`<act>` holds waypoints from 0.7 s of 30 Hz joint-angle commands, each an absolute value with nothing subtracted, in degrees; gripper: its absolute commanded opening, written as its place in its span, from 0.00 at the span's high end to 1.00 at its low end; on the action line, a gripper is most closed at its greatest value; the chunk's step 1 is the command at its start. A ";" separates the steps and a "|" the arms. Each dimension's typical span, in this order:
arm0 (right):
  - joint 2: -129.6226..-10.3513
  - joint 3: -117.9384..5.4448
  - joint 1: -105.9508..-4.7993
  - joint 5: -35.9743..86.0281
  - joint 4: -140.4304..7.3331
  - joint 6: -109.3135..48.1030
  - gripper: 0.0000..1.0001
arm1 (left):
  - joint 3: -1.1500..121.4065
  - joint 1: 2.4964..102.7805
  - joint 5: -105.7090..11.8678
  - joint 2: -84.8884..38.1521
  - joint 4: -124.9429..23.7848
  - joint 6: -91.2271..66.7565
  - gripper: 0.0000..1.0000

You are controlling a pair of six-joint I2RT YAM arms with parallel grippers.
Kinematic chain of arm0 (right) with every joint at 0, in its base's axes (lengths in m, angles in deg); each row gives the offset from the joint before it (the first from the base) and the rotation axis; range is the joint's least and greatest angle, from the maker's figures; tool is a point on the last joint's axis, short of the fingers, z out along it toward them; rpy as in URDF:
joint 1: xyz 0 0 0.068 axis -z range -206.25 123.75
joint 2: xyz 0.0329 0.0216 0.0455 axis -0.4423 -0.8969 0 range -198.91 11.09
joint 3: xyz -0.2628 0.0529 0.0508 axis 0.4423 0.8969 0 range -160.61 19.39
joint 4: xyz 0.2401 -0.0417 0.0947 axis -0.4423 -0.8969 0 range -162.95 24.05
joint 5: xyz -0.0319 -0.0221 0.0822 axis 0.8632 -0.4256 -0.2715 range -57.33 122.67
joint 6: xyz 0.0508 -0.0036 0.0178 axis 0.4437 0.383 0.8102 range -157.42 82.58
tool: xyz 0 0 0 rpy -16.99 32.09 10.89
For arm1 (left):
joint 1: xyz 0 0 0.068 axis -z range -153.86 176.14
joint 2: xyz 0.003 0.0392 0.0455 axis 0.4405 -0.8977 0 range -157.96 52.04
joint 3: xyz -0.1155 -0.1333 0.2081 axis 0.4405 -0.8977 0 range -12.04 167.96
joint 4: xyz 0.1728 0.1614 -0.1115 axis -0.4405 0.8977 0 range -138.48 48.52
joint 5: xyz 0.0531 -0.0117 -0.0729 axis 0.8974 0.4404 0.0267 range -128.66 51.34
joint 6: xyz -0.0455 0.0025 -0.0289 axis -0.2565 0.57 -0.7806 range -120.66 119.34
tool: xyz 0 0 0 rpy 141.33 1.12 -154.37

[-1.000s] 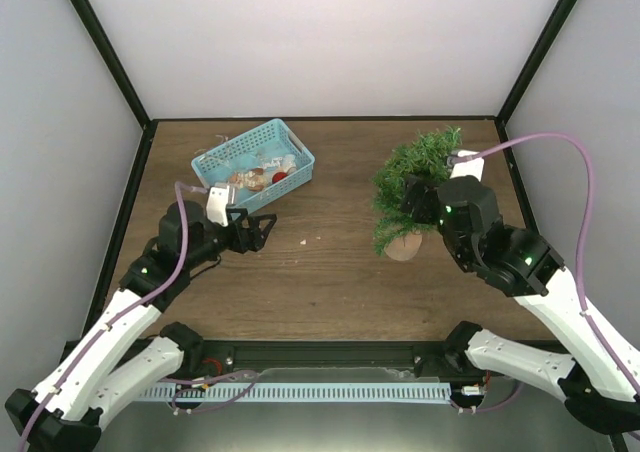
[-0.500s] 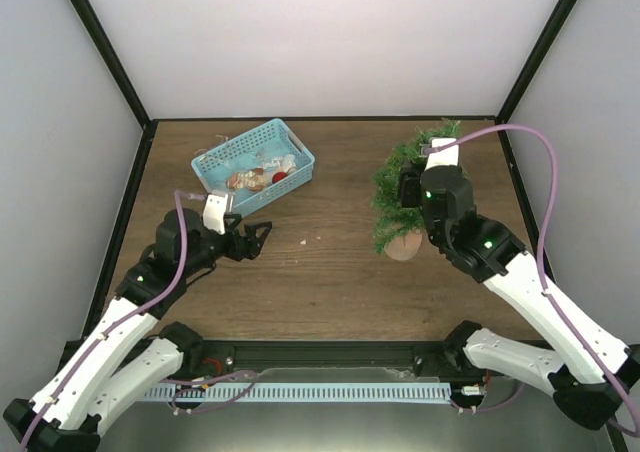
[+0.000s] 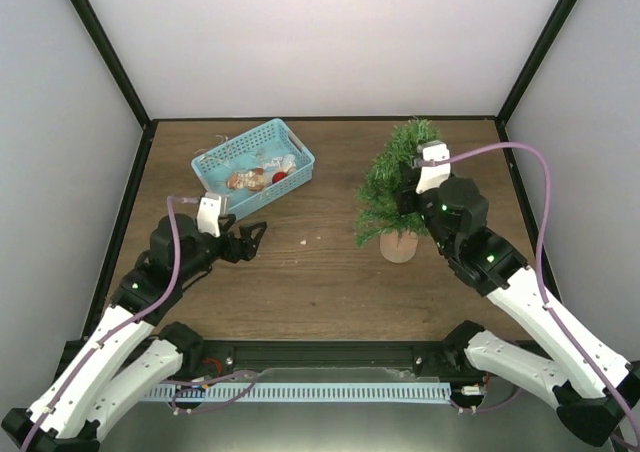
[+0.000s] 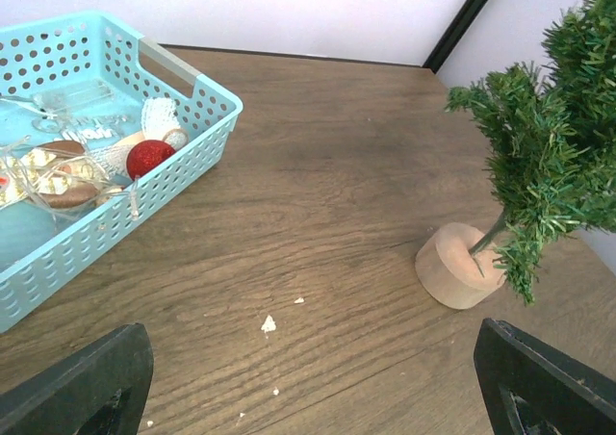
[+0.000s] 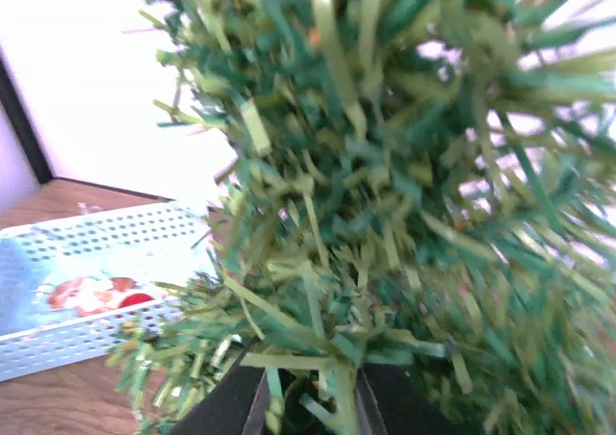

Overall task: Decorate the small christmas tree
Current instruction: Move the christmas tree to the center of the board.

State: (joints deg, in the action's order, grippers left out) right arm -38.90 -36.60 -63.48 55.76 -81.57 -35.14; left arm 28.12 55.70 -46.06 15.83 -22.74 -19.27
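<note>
The small christmas tree stands nearly upright on its brown pot at the right of the table. My right gripper is pushed into its branches from the right, about mid-height. In the right wrist view green needles fill the picture, and the right gripper has its jaws drawn close with branches pinched between them. My left gripper hovers open and empty over bare wood, below the basket. From the left wrist, the left gripper faces the tree and its pot.
A light-blue perforated basket sits at the back left, holding a red ball, string lights and other ornaments. Small white crumbs lie on the wood. Black frame posts and white walls close in the table.
The right gripper's jaws went from wide to nearly closed on the tree's branches, and the leaning tree swung upright and shifted slightly left. The left arm drew back a little.
</note>
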 commanded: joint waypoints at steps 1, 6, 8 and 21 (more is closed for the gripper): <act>-36.19 -36.07 -63.08 44.55 -72.86 -38.15 0.85 | 27.25 55.85 -44.20 16.98 -23.31 -19.06 0.07; -37.54 -36.47 -63.07 34.76 -68.99 -37.85 0.89 | 26.74 55.85 -43.37 17.58 -23.25 -19.42 0.07; -38.33 -36.36 -63.08 32.27 -67.12 -38.14 0.90 | 26.72 55.85 -43.05 17.66 -23.10 -19.46 0.07; -42.02 -30.43 -63.07 27.18 -49.68 -39.86 0.94 | 26.69 55.84 -42.48 17.50 -23.10 -19.55 0.07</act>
State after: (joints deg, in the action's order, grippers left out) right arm -41.99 -31.27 -63.46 29.44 -62.55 -38.96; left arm 27.20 55.70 -42.91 17.34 -22.63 -19.55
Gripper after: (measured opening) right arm 0.060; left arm 0.933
